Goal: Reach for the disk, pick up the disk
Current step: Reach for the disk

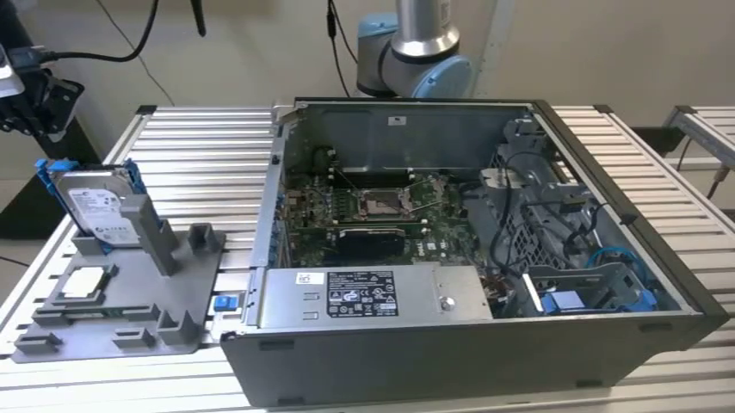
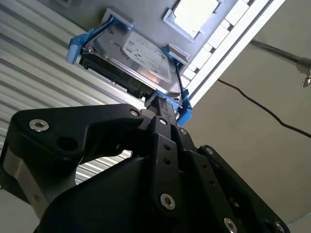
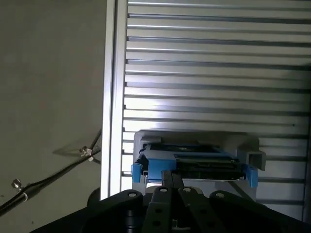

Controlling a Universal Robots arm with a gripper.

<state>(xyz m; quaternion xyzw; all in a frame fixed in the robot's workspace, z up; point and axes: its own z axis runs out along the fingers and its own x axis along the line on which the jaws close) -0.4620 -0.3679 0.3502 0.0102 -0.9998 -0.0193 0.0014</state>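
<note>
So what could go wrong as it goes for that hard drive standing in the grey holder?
The disk stands on edge in the grey holder, near the table's edge; a skewed push could tip it out toward the floor.
The gripper looks shut in the second wrist view; arriving like that, it would likely bump the disk rather than straddle it.
Loose cables lie beside the table and might snag the arm.

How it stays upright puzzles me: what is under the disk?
The disk stands on edge in a grey holder lying on the slatted table. A grey post of the holder covers its lower corner, so the slot beneath it cannot be seen.
</note>
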